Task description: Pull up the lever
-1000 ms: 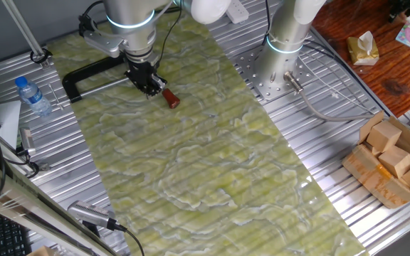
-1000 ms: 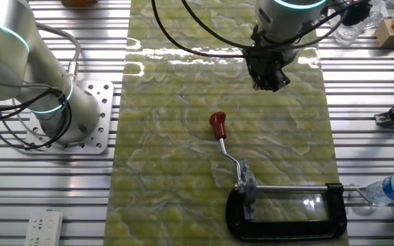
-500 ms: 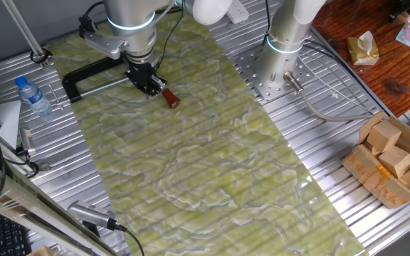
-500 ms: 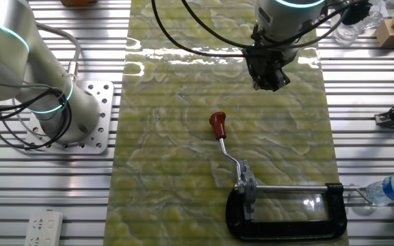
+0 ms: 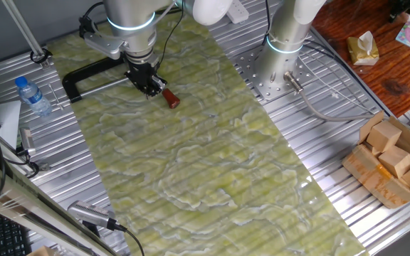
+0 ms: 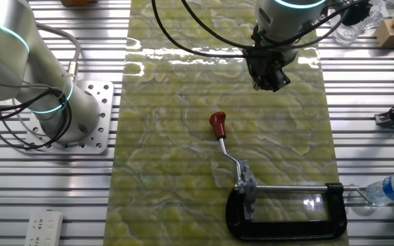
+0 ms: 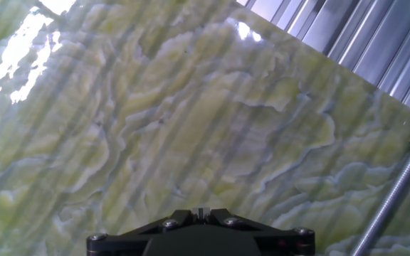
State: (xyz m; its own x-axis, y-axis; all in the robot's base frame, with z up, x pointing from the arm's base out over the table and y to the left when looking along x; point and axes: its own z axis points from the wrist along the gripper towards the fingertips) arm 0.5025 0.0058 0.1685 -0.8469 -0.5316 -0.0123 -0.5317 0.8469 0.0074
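The lever [image 6: 217, 125] is a thin bent metal stick with a red-brown knob, leaning up from a clamp on the green marbled mat. In one fixed view its knob [image 5: 171, 99] shows just right of my gripper [image 5: 150, 87]. The other fixed view shows the gripper [image 6: 269, 83] hanging above the mat, apart from the lever and further back. In the hand view the gripper [image 7: 201, 211] has its fingers pressed together with nothing between them. Only mat lies below it there, and the lever is out of that view.
A black C-clamp [image 6: 286, 222] with a silver screw rod [image 7: 393, 195] holds the lever's base. A water bottle [image 5: 33, 96] stands beside the clamp. A second arm's base [image 6: 53, 102] stands off the mat. A box of wooden blocks [image 5: 393, 160] sits far right.
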